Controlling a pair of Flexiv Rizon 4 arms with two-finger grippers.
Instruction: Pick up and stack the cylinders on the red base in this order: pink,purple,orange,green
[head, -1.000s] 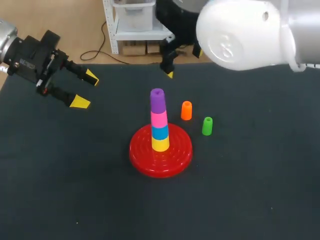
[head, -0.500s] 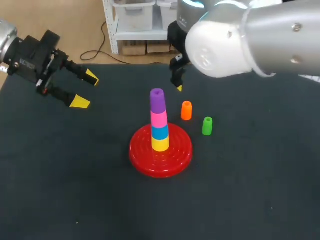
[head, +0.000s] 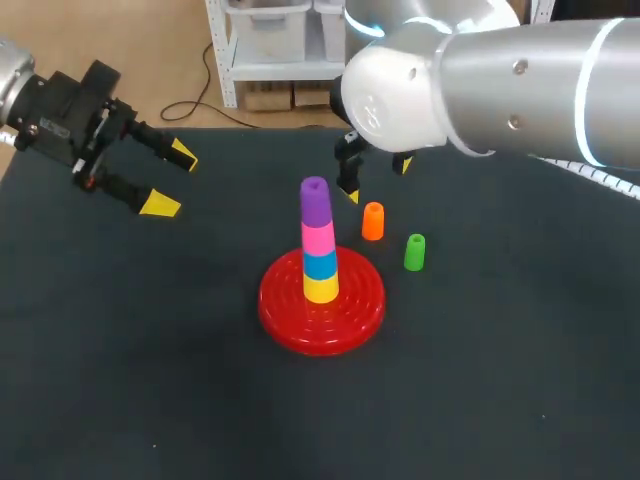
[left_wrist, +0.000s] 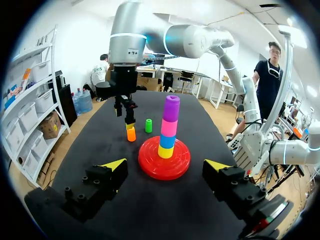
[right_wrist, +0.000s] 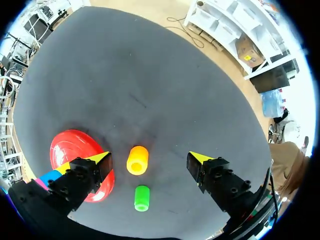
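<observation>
Jaws spread, the right gripper (right_wrist: 150, 159) has swung in above the orange cylinder (right_wrist: 137, 160), next for the purple-topped stack (head: 318, 240); the left gripper (head: 172, 180) idles open.

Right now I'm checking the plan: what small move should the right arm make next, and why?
Probably lower the open right gripper around the orange cylinder: the purple cylinder is already stacked, and orange stands untouched just below, roughly between its yellow tips.

Centre frame, a stack (head: 318, 240) stands on the base (head: 355, 308); right of it a cylinder (head: 372, 221), a second cylinder (head: 415, 252) lower right.
</observation>
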